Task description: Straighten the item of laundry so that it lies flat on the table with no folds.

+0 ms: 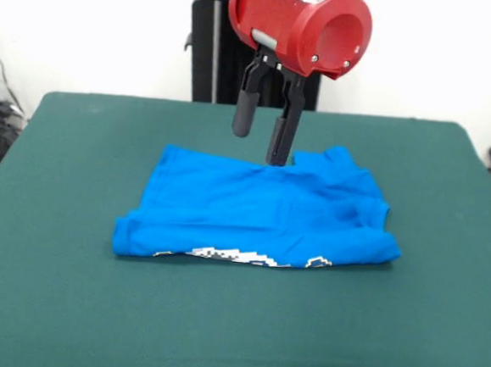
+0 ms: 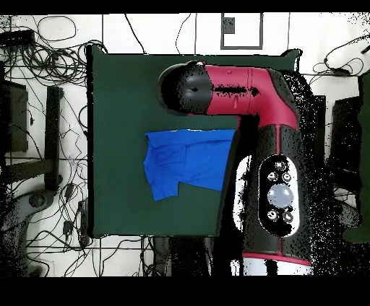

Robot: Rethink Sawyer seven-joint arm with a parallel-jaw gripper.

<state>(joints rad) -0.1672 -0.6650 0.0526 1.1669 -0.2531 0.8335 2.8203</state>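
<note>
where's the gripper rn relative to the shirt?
Front view: the gripper hangs open high above the table on the near side of the folded blue T-shirt, near the table's middle, both finger tips clear of the cloth.

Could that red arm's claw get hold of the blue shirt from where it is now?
No. The gripper hangs open high above bare table on the near side of the folded T-shirt, and nothing else on the table blocks its way down.

Bright, even light (soft shadows)
</note>
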